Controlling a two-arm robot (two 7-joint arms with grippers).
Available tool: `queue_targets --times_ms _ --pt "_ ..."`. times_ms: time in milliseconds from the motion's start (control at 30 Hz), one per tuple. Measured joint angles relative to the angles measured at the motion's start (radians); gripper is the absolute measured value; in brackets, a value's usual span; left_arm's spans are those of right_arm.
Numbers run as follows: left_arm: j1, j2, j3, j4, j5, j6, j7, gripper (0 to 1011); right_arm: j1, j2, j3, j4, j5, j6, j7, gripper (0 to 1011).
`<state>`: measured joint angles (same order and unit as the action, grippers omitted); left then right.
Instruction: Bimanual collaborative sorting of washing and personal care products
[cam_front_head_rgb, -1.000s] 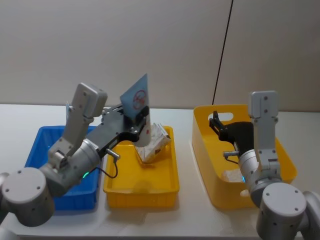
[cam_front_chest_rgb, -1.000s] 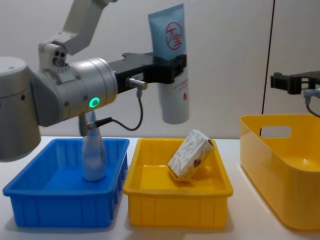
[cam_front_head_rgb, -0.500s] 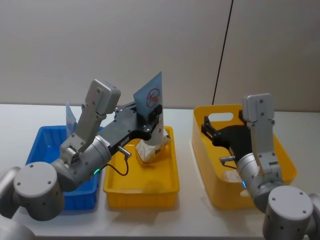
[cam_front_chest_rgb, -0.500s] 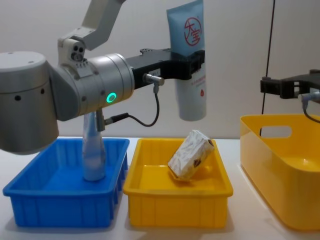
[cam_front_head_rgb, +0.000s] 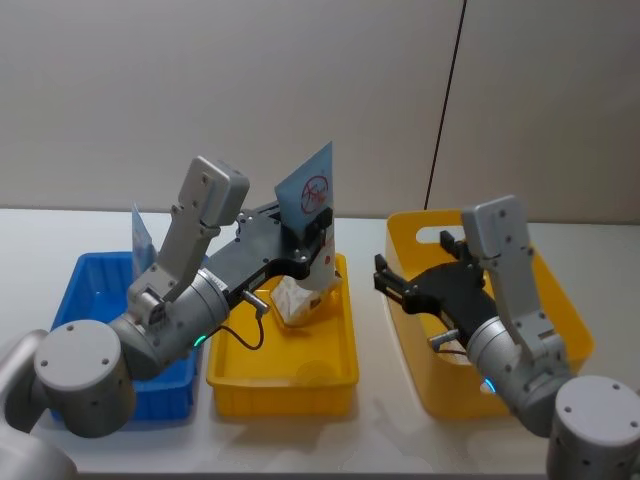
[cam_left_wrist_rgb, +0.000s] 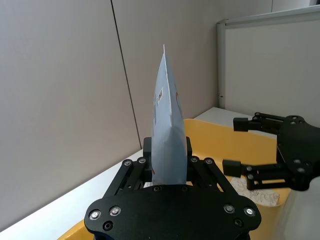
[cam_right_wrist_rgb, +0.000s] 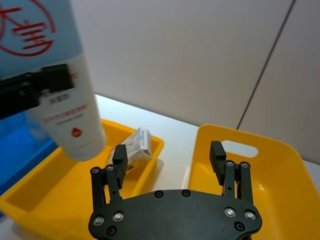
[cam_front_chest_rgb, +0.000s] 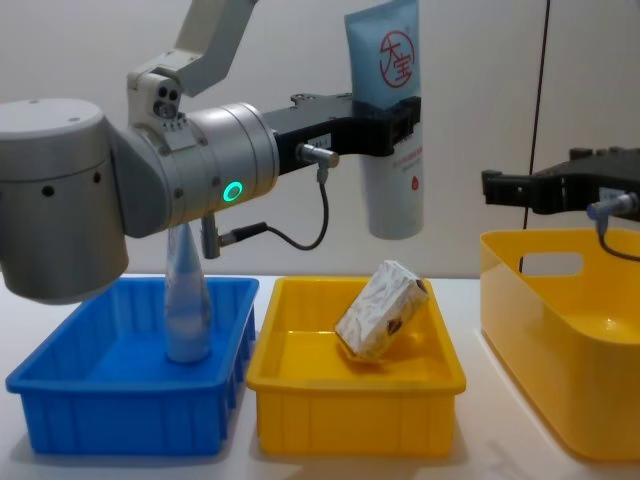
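Note:
My left gripper is shut on a light-blue squeeze tube with a red round logo, held upright with the cap down above the yellow tray. The tube stands between the jaws in the left wrist view. A white patterned soft pack leans tilted in that tray. Another light-blue squeeze tube stands in the blue bin. My right gripper is open and holds nothing, level with the tube and a short way to its right, at the yellow basket's left rim.
The blue bin, yellow tray and tall yellow basket stand in a row from left to right on the white table. Another white pack lies in the basket. A dark seam runs down the wall behind.
My left gripper has carried the tube up and to the right, over the tray. My right gripper has swung left from above the basket toward the tube.

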<state>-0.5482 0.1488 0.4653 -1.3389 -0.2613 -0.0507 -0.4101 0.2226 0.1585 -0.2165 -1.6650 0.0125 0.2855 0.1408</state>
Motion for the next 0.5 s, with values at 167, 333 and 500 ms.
queue_targets --times_ms 167,333,500 --pt "-0.001 -0.001 0.001 0.001 0.000 0.000 -0.001 271 0.003 0.031 -0.016 -0.009 0.011 0.008 0.057 1004" --pt "-0.002 -0.001 0.002 0.002 0.000 -0.001 -0.002 271 0.015 0.053 -0.033 -0.007 0.016 0.012 0.101 1004" --pt "-0.003 -0.002 0.002 0.003 0.000 -0.001 -0.002 271 0.027 0.068 -0.047 0.002 0.020 0.012 0.130 1004"
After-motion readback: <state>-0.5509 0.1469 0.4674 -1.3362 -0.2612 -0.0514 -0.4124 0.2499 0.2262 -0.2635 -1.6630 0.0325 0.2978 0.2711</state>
